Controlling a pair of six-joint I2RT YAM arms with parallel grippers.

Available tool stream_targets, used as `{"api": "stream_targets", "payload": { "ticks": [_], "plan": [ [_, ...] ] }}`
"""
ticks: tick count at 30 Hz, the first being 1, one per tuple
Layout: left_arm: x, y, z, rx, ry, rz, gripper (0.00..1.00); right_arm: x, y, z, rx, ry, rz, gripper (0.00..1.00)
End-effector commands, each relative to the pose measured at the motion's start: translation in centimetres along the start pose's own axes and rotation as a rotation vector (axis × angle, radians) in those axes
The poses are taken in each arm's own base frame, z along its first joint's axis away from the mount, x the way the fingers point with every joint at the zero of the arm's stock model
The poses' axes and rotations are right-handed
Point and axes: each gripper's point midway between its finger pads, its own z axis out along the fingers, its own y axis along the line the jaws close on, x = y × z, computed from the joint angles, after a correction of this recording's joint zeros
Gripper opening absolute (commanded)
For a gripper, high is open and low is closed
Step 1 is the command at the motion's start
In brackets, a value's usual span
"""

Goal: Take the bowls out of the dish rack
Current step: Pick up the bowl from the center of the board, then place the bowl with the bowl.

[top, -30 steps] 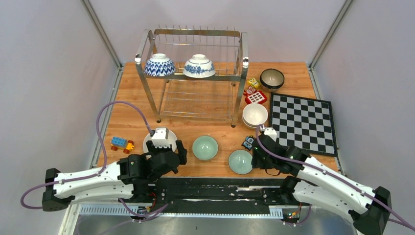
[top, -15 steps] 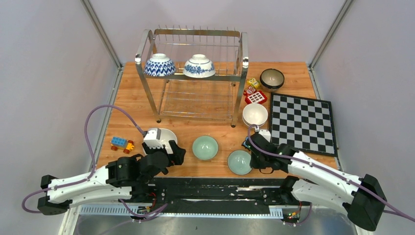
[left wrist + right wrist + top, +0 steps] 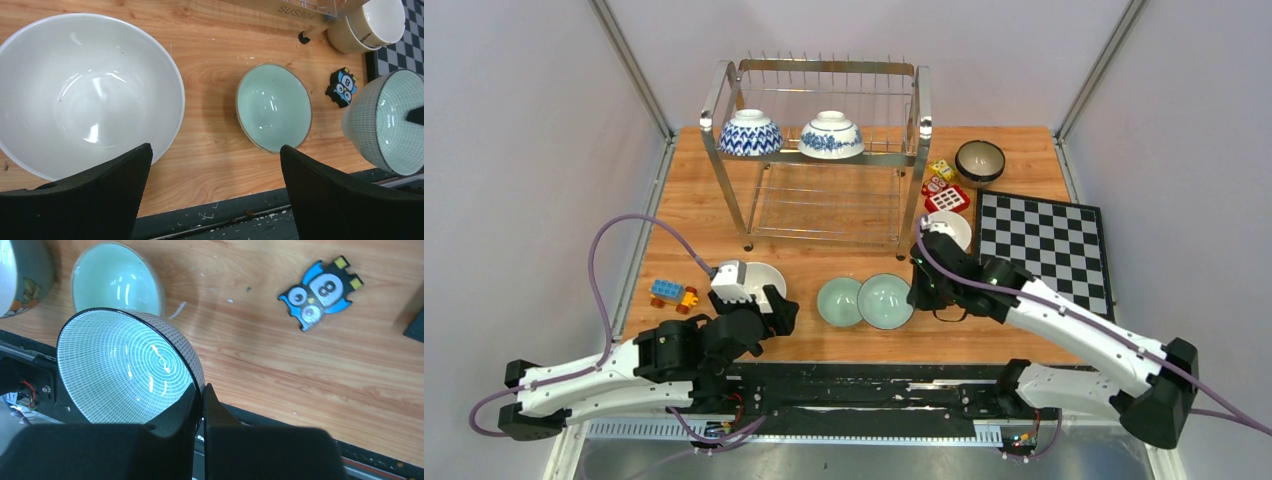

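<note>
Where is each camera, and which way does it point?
Top: above and behind the arms, looking down at the table and dish rack; both arms show.
Left wrist: faces down at a white bowl; its open left tool shows.
Right wrist: faces down; its right tool, shut on a striped green bowl, shows.
Both wrist views share the plain green bowl and owl block.

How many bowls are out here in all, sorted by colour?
Blue-and-white bowls: 2
Pale green bowls: 2
White or cream bowls: 3, two of them stacked
Dark brown bowl: 1
Total: 8
</note>
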Motion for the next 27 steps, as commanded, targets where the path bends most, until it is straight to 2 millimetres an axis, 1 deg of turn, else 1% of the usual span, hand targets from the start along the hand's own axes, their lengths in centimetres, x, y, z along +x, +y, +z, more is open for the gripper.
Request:
{"api": "stream_targets", "payload": {
  "ticks": [1, 6, 11, 14, 16, 21, 27],
  "plan": [
    [-1.9, -0.3, -0.6, -0.001, -0.048, -0.038, 0.99, -1.3, 3.0, 0.4, -0.067, 0.012, -0.058, 0.03],
    [-1.6, 0.0, -0.7, -0.007, -0.035, -0.049, 0.99, -2.5, 5.7, 1.9, -0.111, 0.022, -0.075, 0.03],
    [-1.3, 0.4, -0.9, -0.005, -0.023, -0.068, 0.99, -3.3, 7.5, 3.5, -0.119, 0.045, -0.097, 0.03],
    [-1.3, 0.6, -1.0, -0.001, -0.025, -0.079, 0.99, -3.4, 7.9, 4.7, -0.109, 0.056, -0.106, 0.03],
    [-1.3, 0.7, -1.1, 0.001, -0.027, -0.089, 0.99, -3.3, 7.8, 5.6, -0.087, 0.068, -0.119, 0.03],
    [-1.7, 0.9, -1.3, 0.007, -0.041, -0.107, 0.99, -2.6, 7.7, 7.4, -0.057, 0.11, -0.133, 0.03],
    [-1.8, 0.8, -1.4, 0.014, -0.041, -0.116, 0.99, -2.2, 8.3, 8.7, -0.062, 0.141, -0.134, 0.03]
  ]
}}
